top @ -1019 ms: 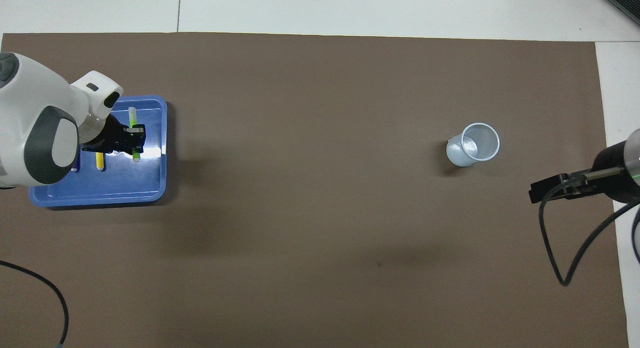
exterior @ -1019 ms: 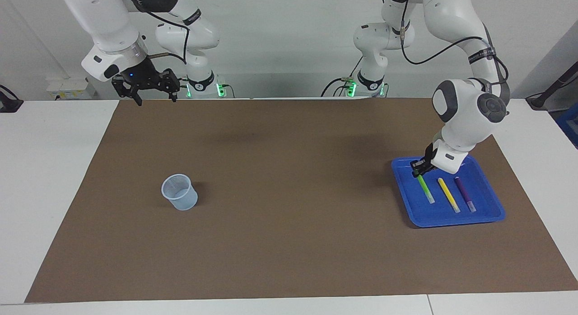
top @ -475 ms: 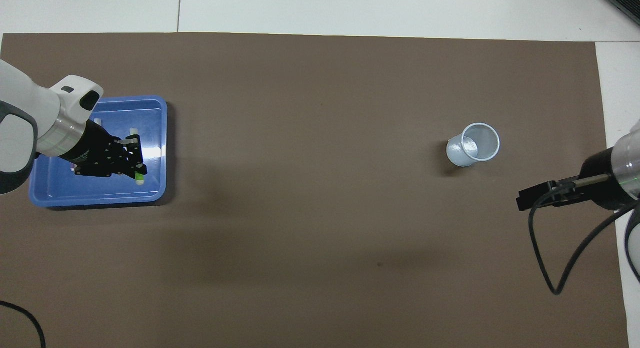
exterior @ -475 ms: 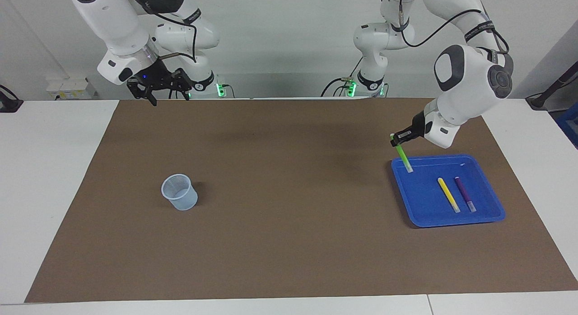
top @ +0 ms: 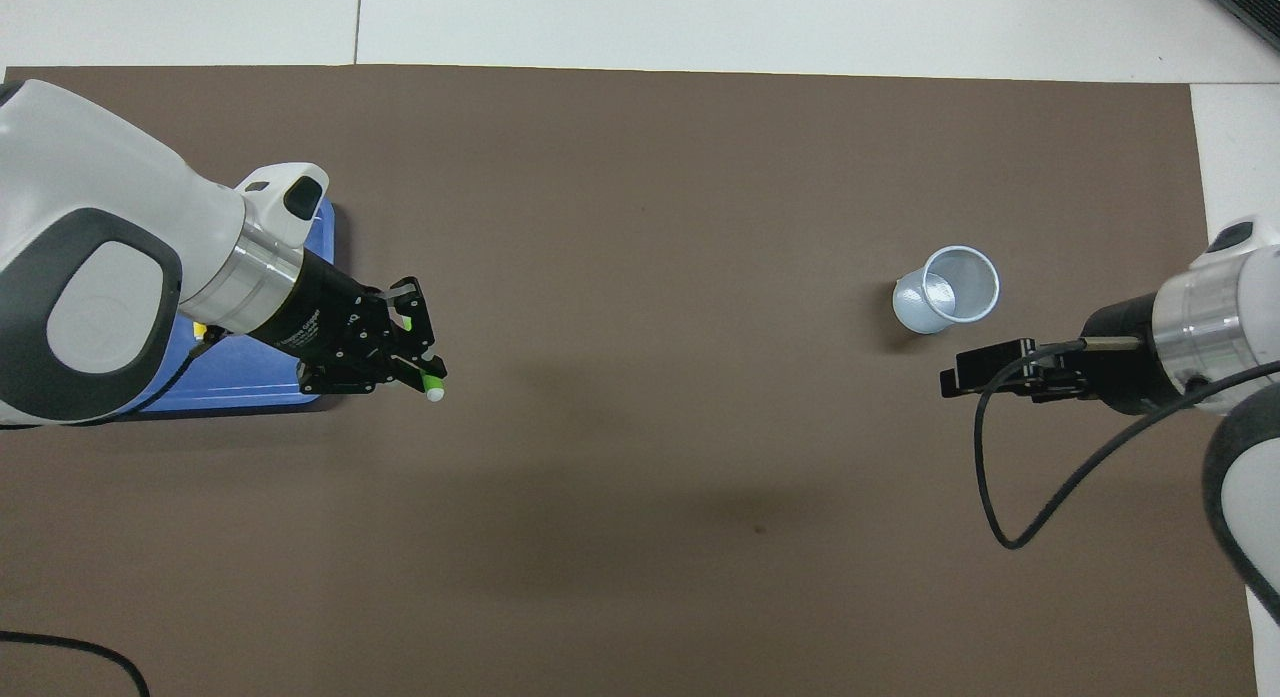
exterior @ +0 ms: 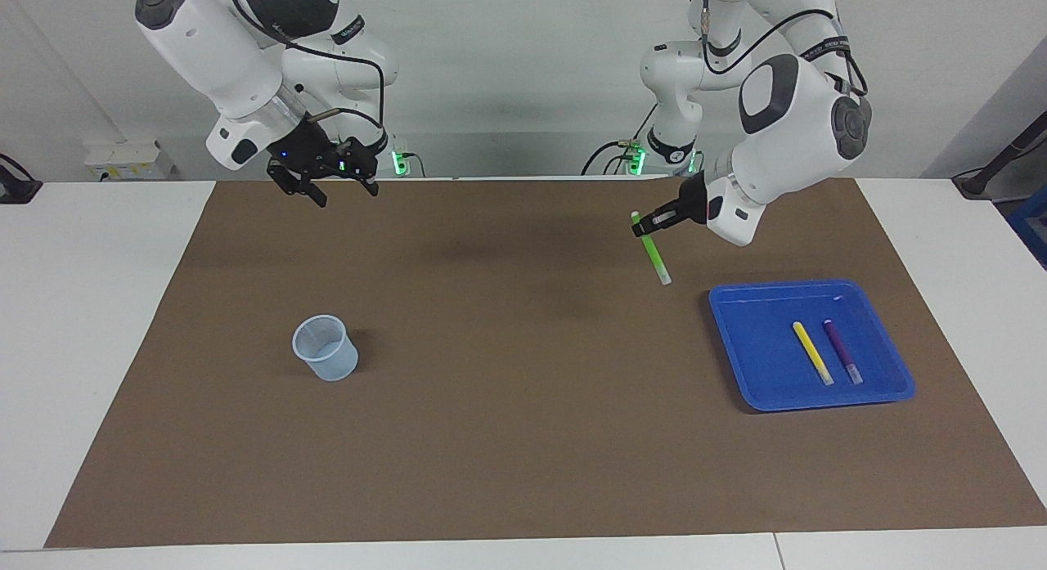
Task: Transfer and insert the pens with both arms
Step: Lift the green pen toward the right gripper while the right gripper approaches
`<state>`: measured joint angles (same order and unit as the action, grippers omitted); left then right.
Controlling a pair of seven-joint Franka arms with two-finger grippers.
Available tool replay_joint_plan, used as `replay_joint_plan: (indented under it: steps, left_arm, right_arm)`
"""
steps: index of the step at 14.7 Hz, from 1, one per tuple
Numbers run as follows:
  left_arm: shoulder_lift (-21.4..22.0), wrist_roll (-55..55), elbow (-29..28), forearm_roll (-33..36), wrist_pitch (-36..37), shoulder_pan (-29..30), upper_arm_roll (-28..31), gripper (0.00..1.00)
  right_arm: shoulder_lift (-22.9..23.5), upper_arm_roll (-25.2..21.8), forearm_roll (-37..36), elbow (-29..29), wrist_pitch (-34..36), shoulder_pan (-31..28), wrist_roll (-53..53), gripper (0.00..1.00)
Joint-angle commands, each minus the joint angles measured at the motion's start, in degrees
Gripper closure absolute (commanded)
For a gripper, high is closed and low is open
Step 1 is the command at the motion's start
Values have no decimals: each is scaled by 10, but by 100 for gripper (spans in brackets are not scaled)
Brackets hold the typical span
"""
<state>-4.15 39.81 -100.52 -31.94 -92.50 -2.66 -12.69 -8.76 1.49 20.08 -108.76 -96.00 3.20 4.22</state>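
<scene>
My left gripper [exterior: 646, 224] is shut on the green pen [exterior: 654, 255], gripping it near its upper end. The pen hangs slanted, pale cap end down, above the brown mat beside the blue tray [exterior: 761, 341]. In the overhead view the left gripper [top: 415, 357] covers most of the green pen [top: 431, 385]. The yellow pen [exterior: 812, 353] and the purple pen [exterior: 842, 351] lie side by side in the tray. My right gripper [exterior: 343, 192] hangs open and empty over the mat. From overhead, the right gripper [top: 975, 369] sits close to the cup.
A translucent plastic cup [exterior: 325, 347] stands upright on the brown mat [exterior: 523, 406] toward the right arm's end; it also shows from above as the cup [top: 950, 289]. The left arm hides most of the tray [top: 250, 387] from above. A black cable loops below the right gripper.
The left gripper lifted the green pen out of the tray and carried it toward the table's middle. The right gripper moved inward, toward the cup.
</scene>
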Motion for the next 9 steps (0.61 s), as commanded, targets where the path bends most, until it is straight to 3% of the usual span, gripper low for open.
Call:
replay_joint_plan:
  steps: [1, 4, 9]
  left_arm:
    - [40, 66, -5, -72, 12, -9, 1, 100]
    - [70, 94, -17, -138, 7, -23, 0, 100]
    - [81, 177, -24, -214, -54, -63, -2, 100]
  right_arm:
    - [-6, 1, 29, -27, -37, 14, 13, 0]
    - [12, 1, 45, -29, -47, 22, -3, 0]
    - [30, 1, 70, -22, -42, 24, -29, 0]
